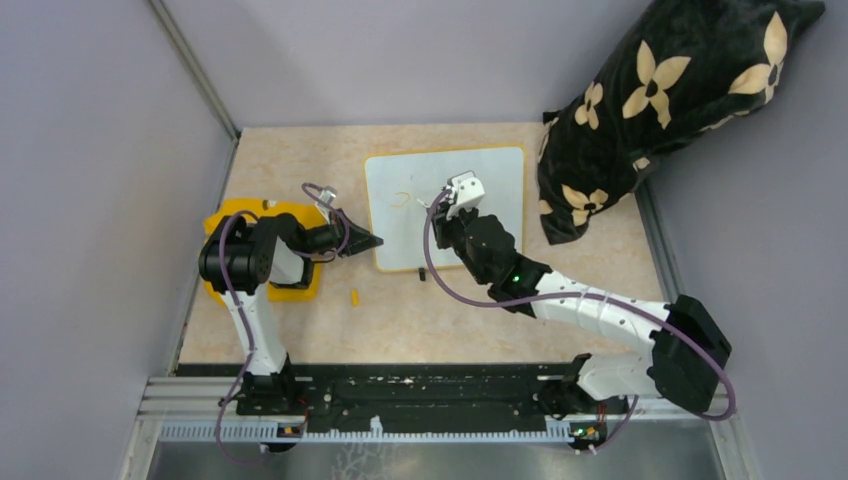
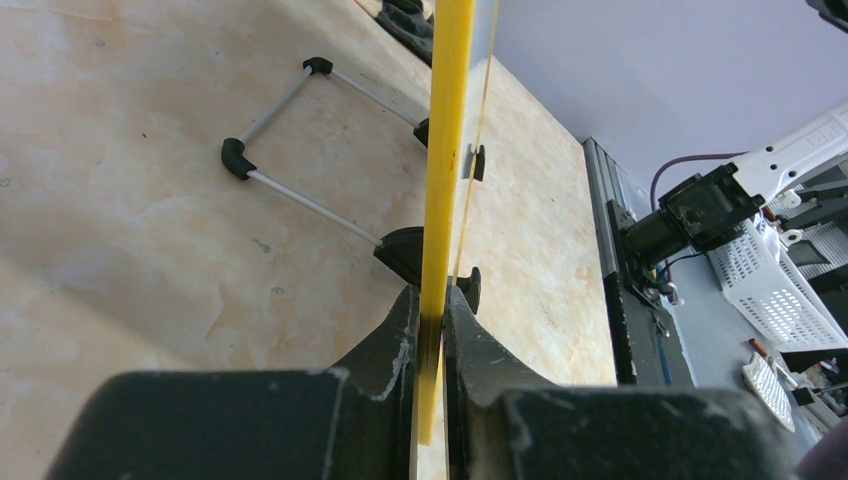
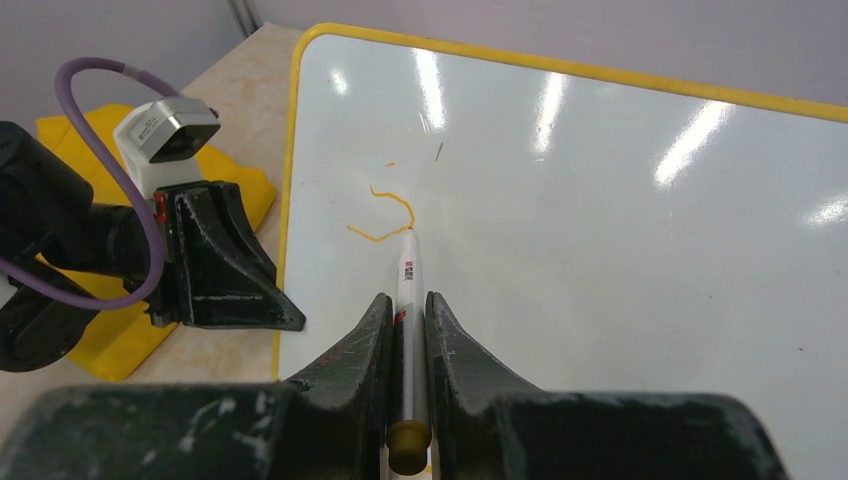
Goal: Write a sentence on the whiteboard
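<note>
Top external view: a yellow cloth (image 1: 228, 212) is lying by the counter's left edge, beneath the left arm's elbow. The left gripper (image 1: 372, 242) is clamping the whiteboard (image 1: 495, 215) by its left rim, jaws nearly together on the yellow edge. The whiteboard is sitting mid-counter toward the far edge, with bare counter showing along its near side. The sentence (image 3: 384, 213) is showing as one orange squiggle near the left rim. The right gripper (image 3: 407, 300) is pinching a marker (image 3: 406, 272), tip just short of that stroke. A flowered cushion (image 1: 660, 100) is sitting just beside the right rim.
</note>
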You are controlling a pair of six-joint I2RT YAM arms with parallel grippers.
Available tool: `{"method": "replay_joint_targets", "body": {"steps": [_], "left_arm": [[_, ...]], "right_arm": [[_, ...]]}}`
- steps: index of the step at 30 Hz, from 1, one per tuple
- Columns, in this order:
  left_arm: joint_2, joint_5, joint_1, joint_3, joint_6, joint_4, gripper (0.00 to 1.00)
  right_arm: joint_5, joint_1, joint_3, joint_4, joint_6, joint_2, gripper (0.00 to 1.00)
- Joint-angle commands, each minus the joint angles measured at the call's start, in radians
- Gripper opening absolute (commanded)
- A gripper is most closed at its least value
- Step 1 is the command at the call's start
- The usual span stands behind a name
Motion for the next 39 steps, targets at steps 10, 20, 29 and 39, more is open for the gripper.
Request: {"method": "replay_joint_targets", "body": {"steps": [10,20,29,39], "left_arm": [[0.024,-0.004,-0.003,0.012,-0.003,0.223,0.0],[0.025,-0.004,-0.003,0.015,-0.006,0.22,0.0],[0.025,-0.004,-0.003,0.014,-0.006,0.22,0.0],[0.025,-0.004,-0.003,0.015,-0.007,0.22,0.0]], "right_arm": [[0.021,0.037,0.082,0.097,-0.043,0.074,0.0],[0.046,0.041,0.081,0.095,-0.04,0.079,0.0],[0.043,0.041,0.073,0.095,-0.038,0.072,0.0],[0.004,0.04,0.099,0.096,-0.033,0.093,0.0]]}}
